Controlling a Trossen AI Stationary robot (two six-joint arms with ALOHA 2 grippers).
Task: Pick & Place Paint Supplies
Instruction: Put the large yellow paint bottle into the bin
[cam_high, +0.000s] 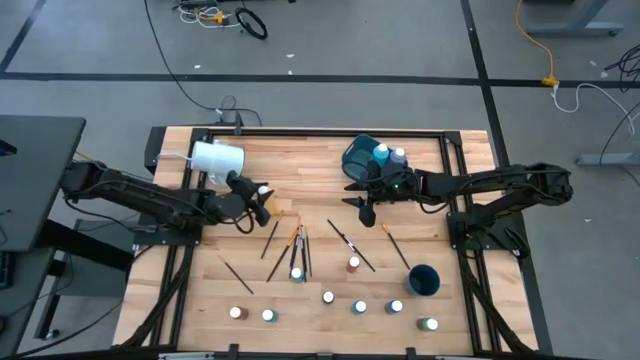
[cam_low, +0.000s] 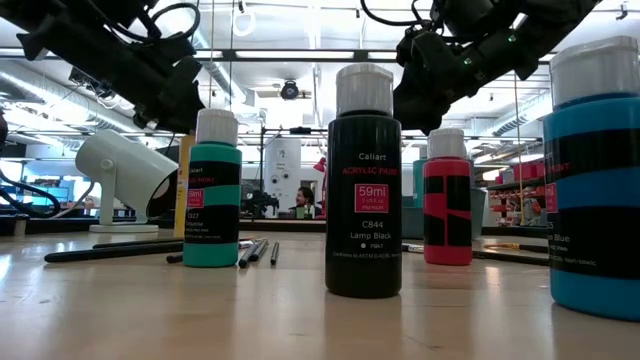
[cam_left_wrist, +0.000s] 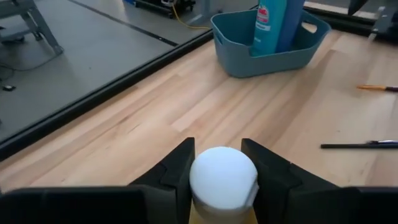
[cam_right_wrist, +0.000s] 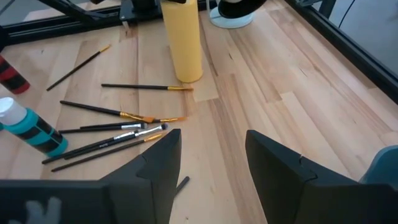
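The surface (cam_left_wrist: 155, 118) is pale wood in narrow glued strips, smooth with a soft satin sheen and visible grain. The basket (cam_left_wrist: 249, 59) looks like matt blue-grey moulded plastic. The tall yellow bottle (cam_right_wrist: 182, 40) is smooth, matt plastic; its white cap (cam_left_wrist: 222, 177) is smooth and slightly dull. The small black paint bottle (cam_low: 364, 180) is glossy plastic with a printed paper label and a frosted pale cap. The brushes (cam_right_wrist: 118, 134) have thin, dark lacquered handles with shiny metal ferrules. The left arm's fingers (cam_left_wrist: 180, 171) and the right arm's fingers (cam_right_wrist: 158, 165) are matt black plastic.
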